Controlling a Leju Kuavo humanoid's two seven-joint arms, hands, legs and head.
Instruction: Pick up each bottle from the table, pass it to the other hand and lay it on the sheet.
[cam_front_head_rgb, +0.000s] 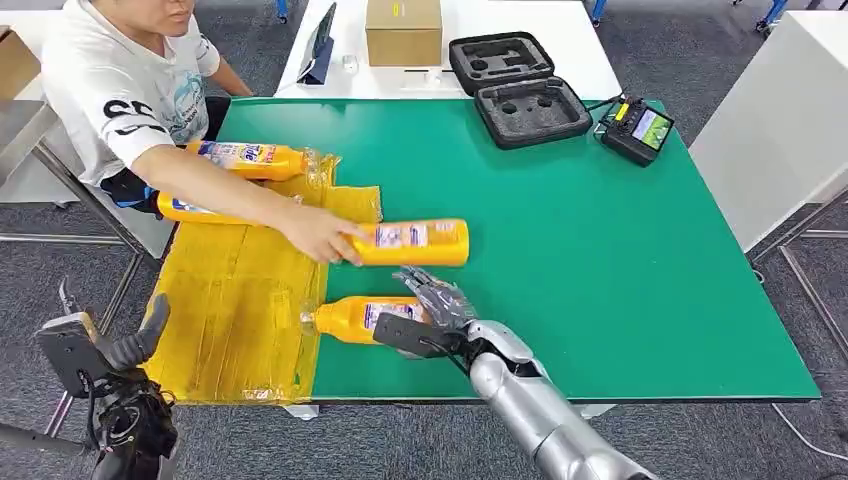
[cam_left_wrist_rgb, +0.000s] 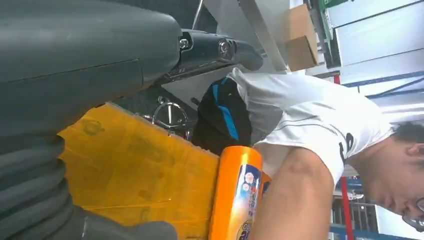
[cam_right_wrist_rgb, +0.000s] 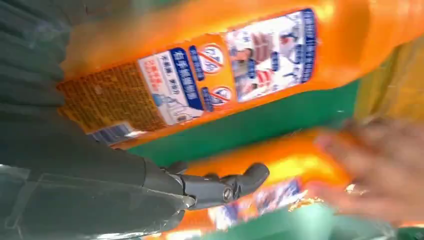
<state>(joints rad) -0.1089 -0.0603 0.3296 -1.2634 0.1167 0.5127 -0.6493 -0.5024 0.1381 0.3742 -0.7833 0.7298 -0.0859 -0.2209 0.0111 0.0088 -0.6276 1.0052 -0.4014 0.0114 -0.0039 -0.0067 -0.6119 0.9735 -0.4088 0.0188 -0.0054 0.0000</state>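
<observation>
An orange bottle (cam_front_head_rgb: 360, 318) lies on its side at the edge of the yellow sheet (cam_front_head_rgb: 235, 300), cap toward the sheet. My right hand (cam_front_head_rgb: 432, 312) sits over its base end. In the right wrist view the thumb (cam_right_wrist_rgb: 225, 185) stands off this labelled bottle (cam_right_wrist_rgb: 200, 75), with green table between them. A person's hand (cam_front_head_rgb: 320, 237) holds a second bottle (cam_front_head_rgb: 412, 243) just beyond it. Two more bottles (cam_front_head_rgb: 250, 158) (cam_front_head_rgb: 185, 209) lie on the sheet's far part. My left hand (cam_front_head_rgb: 95, 350) hangs open beside the table's near left corner, holding nothing.
A person sits at the table's far left, one arm stretched across the sheet. On the green table (cam_front_head_rgb: 620, 280), a black foam case (cam_front_head_rgb: 520, 85) and a handheld controller (cam_front_head_rgb: 637, 128) lie at the far right. A cardboard box (cam_front_head_rgb: 403, 30) stands on the white table behind.
</observation>
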